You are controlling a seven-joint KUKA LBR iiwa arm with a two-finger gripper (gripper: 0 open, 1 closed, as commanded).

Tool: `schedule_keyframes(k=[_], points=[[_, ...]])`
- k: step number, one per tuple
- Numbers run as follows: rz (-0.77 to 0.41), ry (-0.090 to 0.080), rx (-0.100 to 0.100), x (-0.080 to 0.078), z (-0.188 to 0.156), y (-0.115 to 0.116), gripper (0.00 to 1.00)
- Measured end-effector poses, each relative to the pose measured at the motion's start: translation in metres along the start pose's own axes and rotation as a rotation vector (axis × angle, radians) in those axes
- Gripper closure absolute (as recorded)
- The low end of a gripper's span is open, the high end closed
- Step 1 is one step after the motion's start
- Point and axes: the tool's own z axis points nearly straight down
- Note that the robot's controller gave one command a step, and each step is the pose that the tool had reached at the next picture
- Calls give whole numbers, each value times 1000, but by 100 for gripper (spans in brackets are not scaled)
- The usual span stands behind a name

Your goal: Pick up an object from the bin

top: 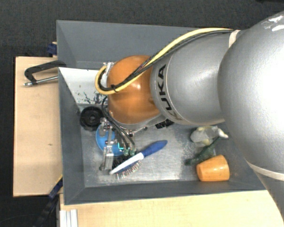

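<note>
Grey bin [72, 145], one blue-handled brush [149, 150], one black disc [90, 117], one orange cup [213, 169], gripper [111, 156] state unclear.

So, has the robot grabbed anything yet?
Not that I can tell. Done: the gripper is down low in the left part of the bin, right by the brush and a blue round thing. In hand: getting a grip there, probably. Left: grab one thing and lift it out. The orange cup lies far off, on the right.

One camera looks down, slightly obliquely, close over the bin [71, 141], arm [203, 84] entering right.
</note>
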Motion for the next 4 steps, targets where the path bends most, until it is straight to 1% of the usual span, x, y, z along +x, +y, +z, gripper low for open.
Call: schedule_keyframes(k=[1, 2, 3, 4], points=[[-4, -5, 3, -46, 75, -67, 0], [-9, -8, -2, -46, 71, -62, 100], [41, -21, -6, -37, -54, -60, 100], [-350, -21, -1, -63, -143, -43, 100]])
